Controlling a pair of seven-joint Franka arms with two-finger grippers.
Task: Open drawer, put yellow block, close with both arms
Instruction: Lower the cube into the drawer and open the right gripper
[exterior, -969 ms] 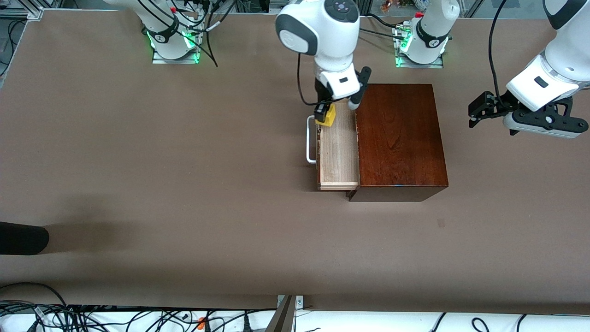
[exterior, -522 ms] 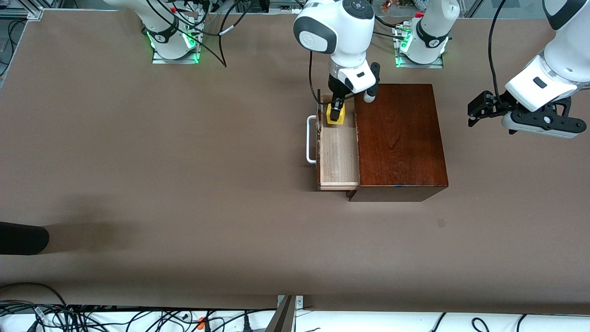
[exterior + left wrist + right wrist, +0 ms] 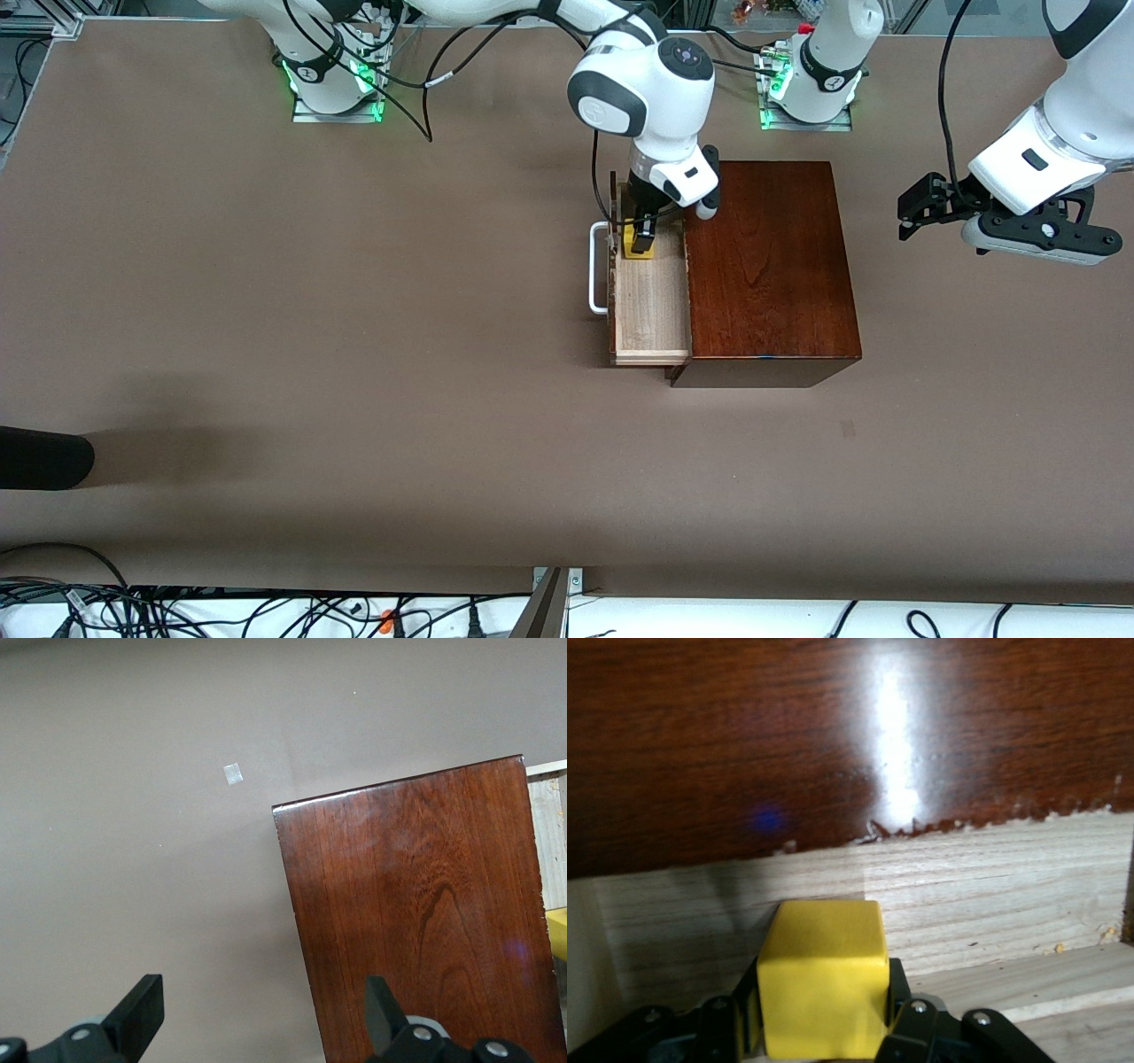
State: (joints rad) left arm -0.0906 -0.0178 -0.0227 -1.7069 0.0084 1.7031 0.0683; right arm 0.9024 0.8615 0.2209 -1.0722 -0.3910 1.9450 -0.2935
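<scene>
Step in hand: placing. Your right pincer [image 3: 640, 237] grips the yellow block [image 3: 638, 247] low inside the open drawer [image 3: 651, 306], at the end farthest from the front camera. Next: release it, withdraw upward. Left pincer [image 3: 917, 213] waits, spread, over the table [image 3: 354, 354].
</scene>
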